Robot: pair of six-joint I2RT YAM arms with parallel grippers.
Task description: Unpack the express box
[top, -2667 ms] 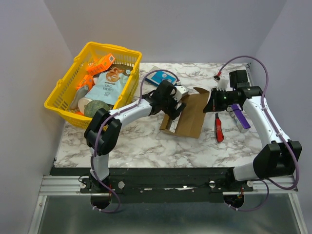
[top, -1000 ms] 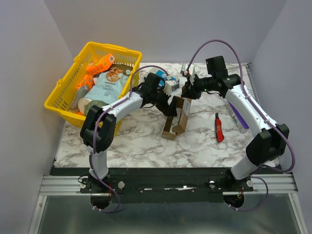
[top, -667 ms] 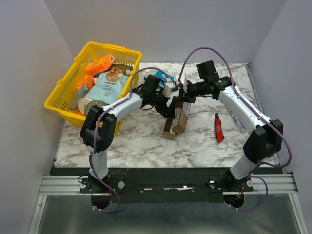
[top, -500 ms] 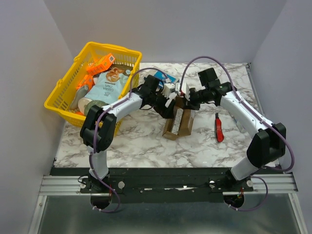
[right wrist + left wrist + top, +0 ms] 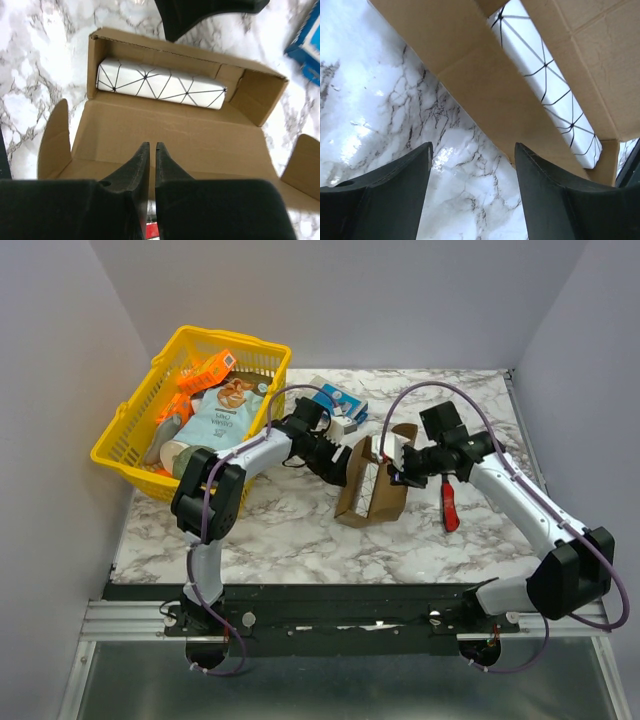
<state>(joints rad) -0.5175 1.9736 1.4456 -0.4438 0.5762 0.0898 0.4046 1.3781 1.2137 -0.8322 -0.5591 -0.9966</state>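
Far upper left of the overhead view: a yellow plastic mesh basket (image 5: 120, 425) full of packets, well apart from the work and best left alone. Right of it, toward the centre: the left gripper (image 5: 472, 150), fingers spread wide and empty, low over the white marbled tabletop (image 5: 280, 530), just beside one long outer wall of the long brown cardboard express box (image 5: 372, 490).

Box in the middle of the overhead view, lying on the table, lid flap raised on the right, end flaps splayed. Inside the trough: a long white packet crossed with thin black lines (image 5: 160, 85), filling most of the length and width.

On the open lid: the right gripper (image 5: 150, 146), fingers drawn almost together with nothing visible between them, tips at the flap's inner face. Pressing or merely touching, cannot tell.

Step in hand, by judgement: closing the box with the packet inside.
- Swing the lid over the trough with the right fingertips to fold the carton shut.
- Keep the left gripper beside the wall to steady the carton.
- Tuck in the end flaps, then press the lid down gently.
- Watch for the carton sliding or tipping as the lid comes over.

Further right: a red-handled tool (image 5: 447, 508) on the marble near the right arm, best steered clear of.
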